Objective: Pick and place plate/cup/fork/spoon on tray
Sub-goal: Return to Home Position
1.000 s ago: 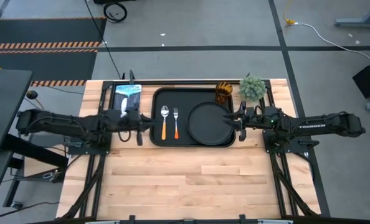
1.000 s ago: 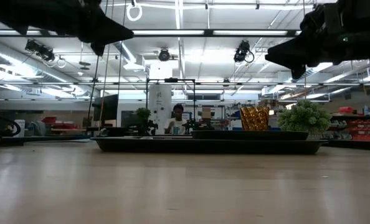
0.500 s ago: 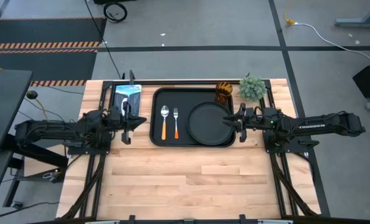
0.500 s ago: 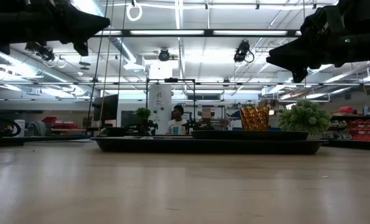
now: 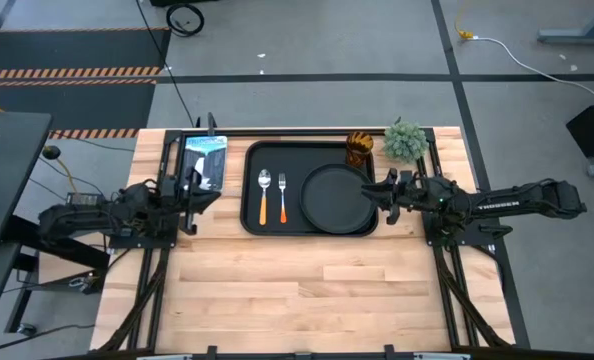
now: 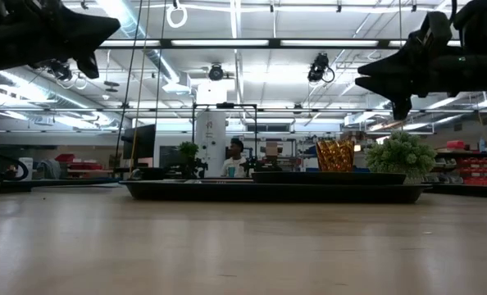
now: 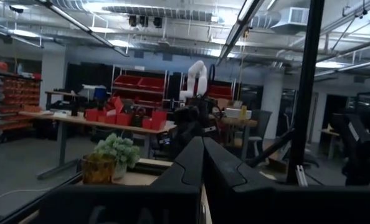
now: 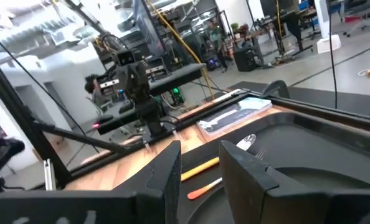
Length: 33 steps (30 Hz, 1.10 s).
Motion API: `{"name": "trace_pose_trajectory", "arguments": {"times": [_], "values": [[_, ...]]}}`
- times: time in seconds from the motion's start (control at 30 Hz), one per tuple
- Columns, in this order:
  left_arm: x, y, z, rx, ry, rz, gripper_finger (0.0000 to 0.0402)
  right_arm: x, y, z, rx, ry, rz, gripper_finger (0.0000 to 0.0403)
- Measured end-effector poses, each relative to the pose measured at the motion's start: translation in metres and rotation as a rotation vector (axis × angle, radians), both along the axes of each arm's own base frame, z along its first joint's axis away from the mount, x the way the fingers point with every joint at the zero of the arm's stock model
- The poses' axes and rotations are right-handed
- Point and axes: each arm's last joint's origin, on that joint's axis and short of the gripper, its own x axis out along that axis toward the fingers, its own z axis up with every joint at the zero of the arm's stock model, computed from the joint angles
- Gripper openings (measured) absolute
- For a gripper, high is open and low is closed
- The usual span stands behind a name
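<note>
The black tray (image 5: 309, 215) lies at the table's far middle. On it lie the spoon (image 5: 264, 195) and the fork (image 5: 282, 196), side by side at its left, and the round black plate (image 5: 337, 197) at its right. The amber cup (image 5: 360, 148) stands at the tray's far right corner; whether on the tray or beside it, I cannot tell. My left gripper (image 5: 209, 192) is shut and empty, raised left of the tray. My right gripper (image 5: 377, 190) is open and empty, raised over the tray's right rim, fingers toward the plate (image 8: 309, 180).
A small green potted plant (image 5: 405, 140) stands right of the cup. A blue-and-white packet (image 5: 205, 160) lies at the far left of the table. The near half of the wooden table (image 5: 307, 285) is bare. A person (image 6: 235, 156) shows in the room beyond the table.
My left gripper has drawn back from the tray's left rim toward the table's left edge, staying raised. The tray and the things on it have kept still.
</note>
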Motion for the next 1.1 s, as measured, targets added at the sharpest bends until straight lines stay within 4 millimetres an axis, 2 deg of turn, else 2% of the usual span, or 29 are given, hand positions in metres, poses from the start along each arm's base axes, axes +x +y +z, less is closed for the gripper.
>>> {"name": "trace_pose_trajectory", "arguments": {"times": [0.2, 0.6, 1.1], "values": [[-0.002, 0.0, -0.004, 0.003, 0.042, 0.002, 0.0011, 0.0, 0.001, 0.004, 0.086, -0.071, -0.032, 0.0116], [0.001, 0.0, -0.019, -0.012, 0.2, 0.002, 0.0011, 0.0, 0.001, 0.005, 0.067, -0.069, -0.034, 0.0116], [0.001, 0.0, -0.019, -0.012, 0.2, 0.002, 0.0011, 0.0, 0.001, 0.004, 0.067, -0.069, -0.033, 0.0116]]}}
